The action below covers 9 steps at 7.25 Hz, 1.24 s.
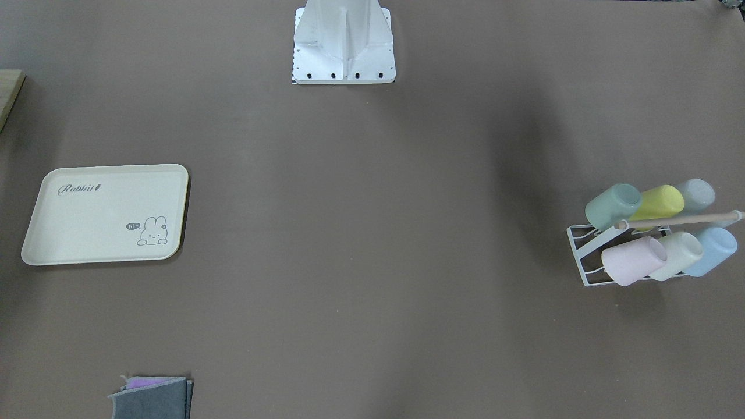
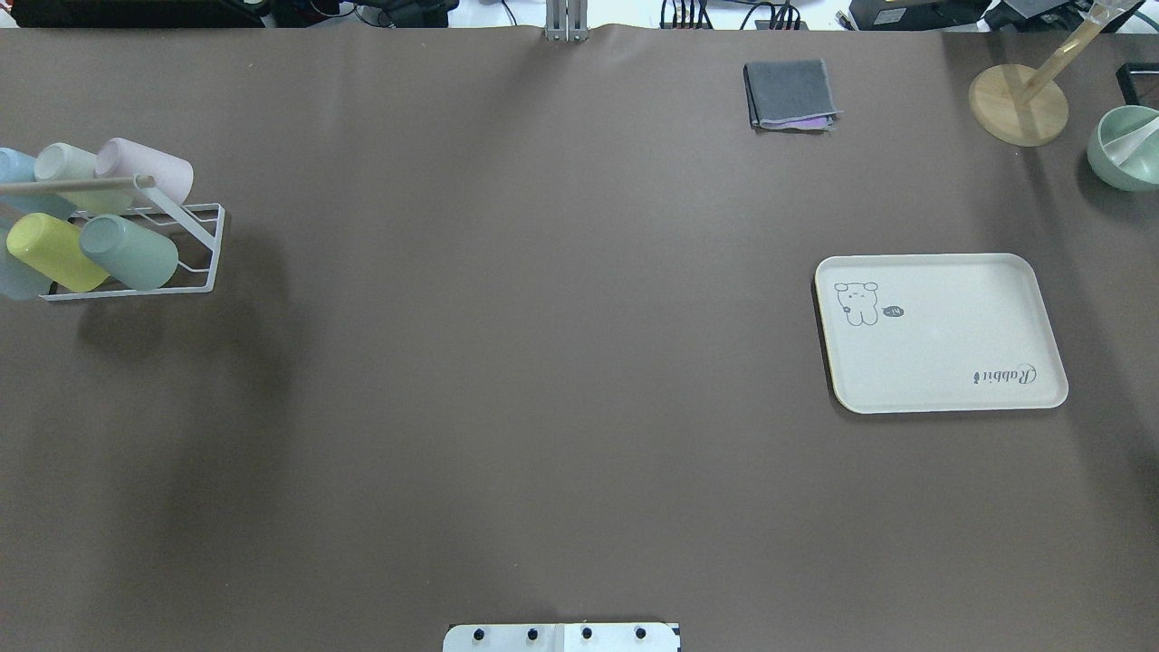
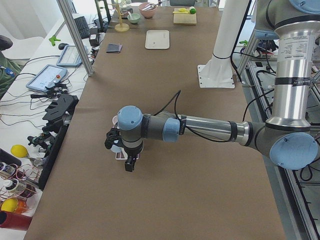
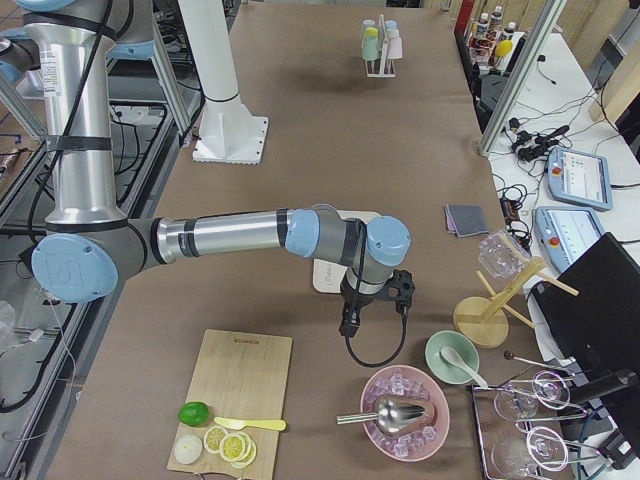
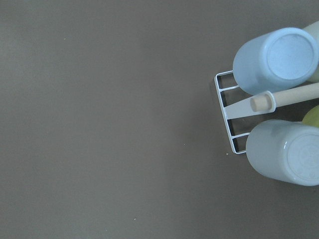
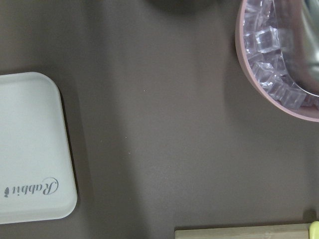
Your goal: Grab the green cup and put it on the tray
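The green cup (image 1: 612,205) lies tilted on a white wire rack (image 1: 588,253) with several pastel cups; in the overhead view it (image 2: 129,252) is the rack's front right cup, next to a yellow cup (image 2: 50,252). The cream Rabbit tray (image 2: 942,335) lies flat and bare at the table's other end (image 1: 105,214). My left gripper (image 3: 129,162) hangs over the rack; its wrist view shows two blue cups (image 5: 276,59), not the green one. My right gripper (image 4: 347,325) hangs beside the tray (image 6: 30,149). Both grippers are open.
A folded grey cloth (image 2: 790,93), a wooden stand (image 2: 1019,102) and a green bowl (image 2: 1125,147) sit at the far right. A pink bowl of ice (image 6: 279,59) and a cutting board (image 4: 240,395) lie past the tray.
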Available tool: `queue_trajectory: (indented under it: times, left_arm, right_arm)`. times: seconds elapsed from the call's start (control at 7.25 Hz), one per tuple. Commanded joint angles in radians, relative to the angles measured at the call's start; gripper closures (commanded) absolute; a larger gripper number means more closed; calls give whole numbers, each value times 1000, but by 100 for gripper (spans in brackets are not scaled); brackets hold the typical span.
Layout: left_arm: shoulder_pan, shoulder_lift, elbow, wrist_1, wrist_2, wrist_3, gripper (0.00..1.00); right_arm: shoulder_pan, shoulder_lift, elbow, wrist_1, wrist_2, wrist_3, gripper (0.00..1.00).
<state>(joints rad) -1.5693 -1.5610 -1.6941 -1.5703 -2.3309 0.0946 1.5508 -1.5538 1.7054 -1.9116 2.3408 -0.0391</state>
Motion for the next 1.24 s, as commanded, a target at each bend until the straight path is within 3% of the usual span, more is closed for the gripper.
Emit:
queue_trajectory:
  times: [0.0, 1.1]
  left_arm:
    - [0, -1, 2, 0, -11, 4, 2]
    - [2, 1, 1, 3, -45, -1, 2]
  right_arm:
    - [0, 3, 0, -1, -1, 1, 0]
    - [-1, 8, -4, 48, -11, 2, 0]
